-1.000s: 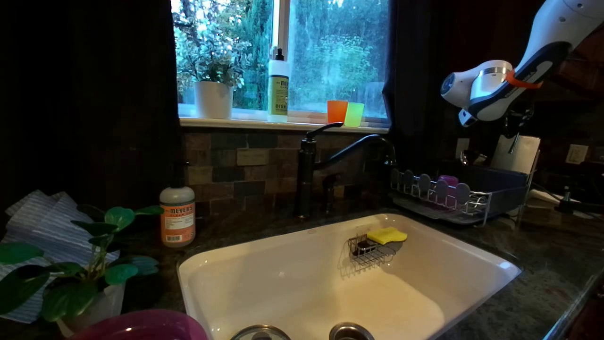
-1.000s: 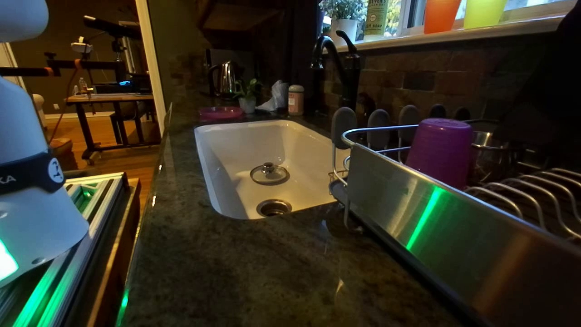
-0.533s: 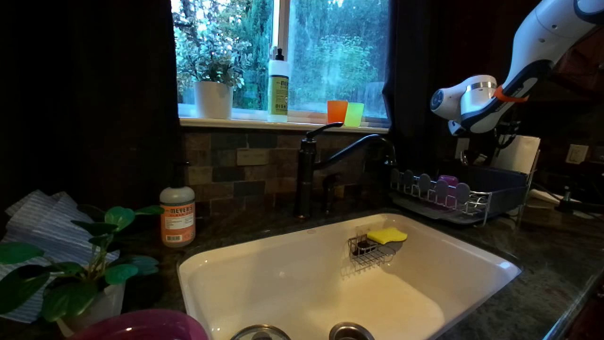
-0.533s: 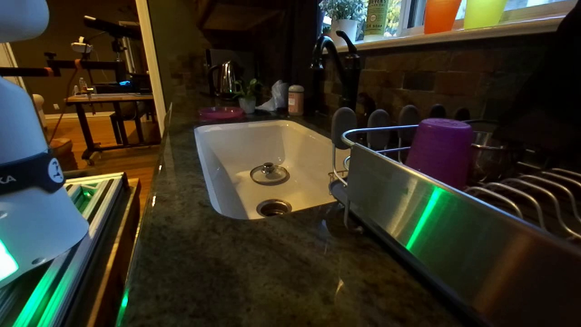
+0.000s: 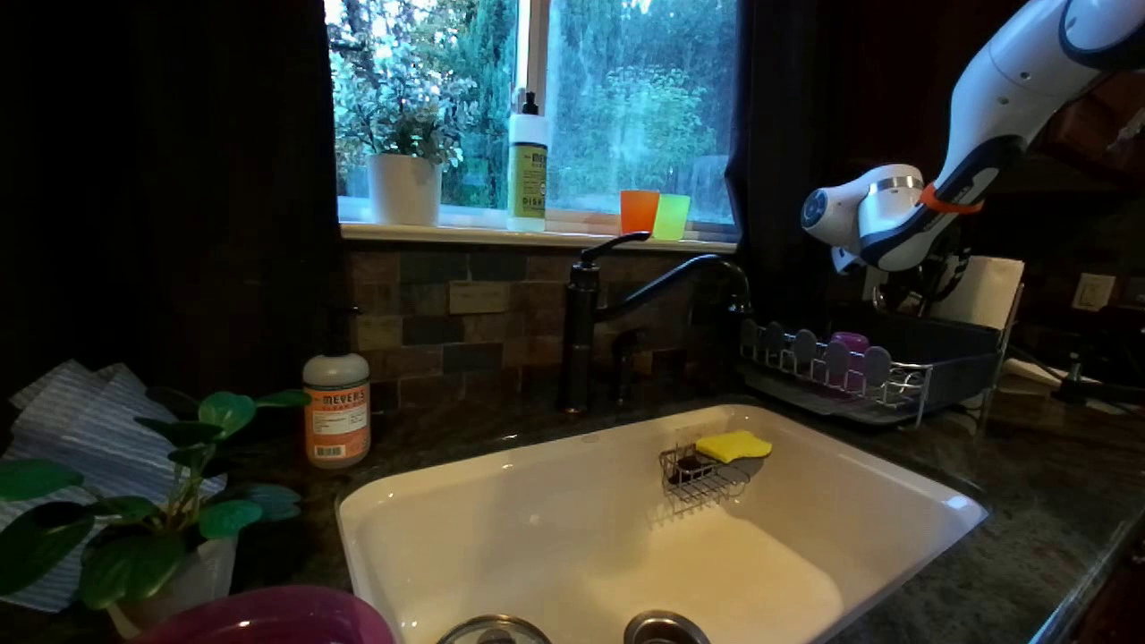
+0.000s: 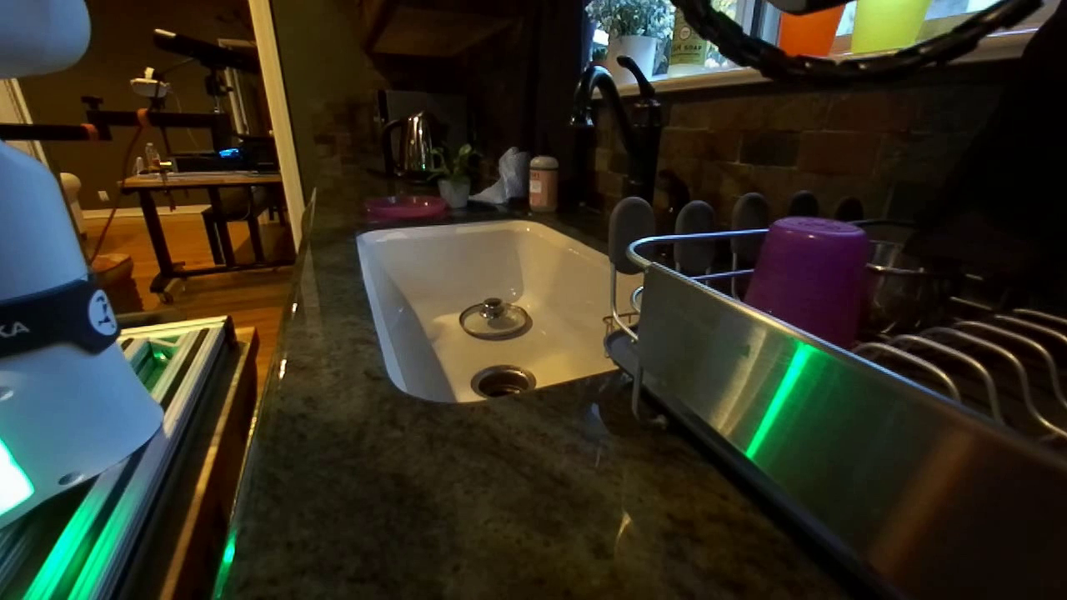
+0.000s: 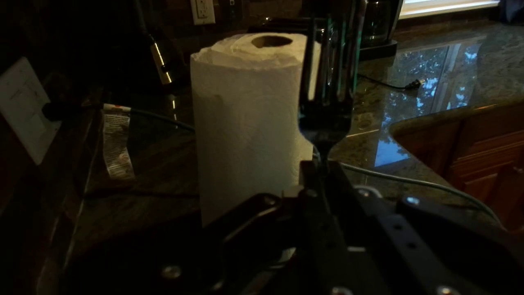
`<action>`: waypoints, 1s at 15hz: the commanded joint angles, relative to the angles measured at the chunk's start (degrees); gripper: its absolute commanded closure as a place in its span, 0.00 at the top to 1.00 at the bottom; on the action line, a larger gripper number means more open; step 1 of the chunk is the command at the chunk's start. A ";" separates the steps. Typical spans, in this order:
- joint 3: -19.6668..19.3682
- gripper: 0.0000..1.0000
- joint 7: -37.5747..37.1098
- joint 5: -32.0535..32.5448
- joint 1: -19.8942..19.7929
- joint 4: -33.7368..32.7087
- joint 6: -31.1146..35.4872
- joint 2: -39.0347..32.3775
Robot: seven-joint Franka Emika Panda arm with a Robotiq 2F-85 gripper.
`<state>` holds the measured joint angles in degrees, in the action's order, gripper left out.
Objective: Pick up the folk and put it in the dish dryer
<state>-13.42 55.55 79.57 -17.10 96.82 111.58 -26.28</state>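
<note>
My gripper (image 7: 322, 168) is shut on the neck of a metal fork (image 7: 326, 116), whose tines point up and away in the wrist view. The fork's handle is hidden between the dark fingers. The dish dryer is a metal wire rack (image 5: 962, 385) on the counter right of the sink. Its steel side panel (image 6: 750, 350) shows up close in an exterior view. An upside-down purple cup (image 6: 809, 275) stands in it. The arm (image 5: 894, 215) hangs above the rack in an exterior view. The gripper there is dark and hard to make out against the background.
A pale board (image 5: 979, 286) stands upright at the rack's back. The faucet (image 5: 581, 331) rises between rack and soap bottle (image 5: 336, 411). The white sink (image 5: 537, 528) lies in front. A paper towel roll (image 7: 249, 123) stands past the fork. A black cable (image 6: 800, 67) hangs above the rack.
The arm has moved down and left in an exterior view, closer above the rack. The black cable loop has come into the top of an exterior view.
</note>
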 commanded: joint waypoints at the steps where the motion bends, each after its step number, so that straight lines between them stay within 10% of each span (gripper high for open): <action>1: 1.17 0.02 -0.60 -2.03 -1.59 -0.14 2.22 -1.39; 5: 1.56 0.02 0.50 -4.38 -2.08 0.46 1.88 -2.79; 6: 1.75 0.35 1.16 -5.25 -2.23 0.54 1.84 -3.11; 15: 3.31 0.94 9.66 -15.04 -0.82 3.34 -2.01 11.24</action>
<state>-11.45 60.19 70.02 -18.33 95.57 111.70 -24.19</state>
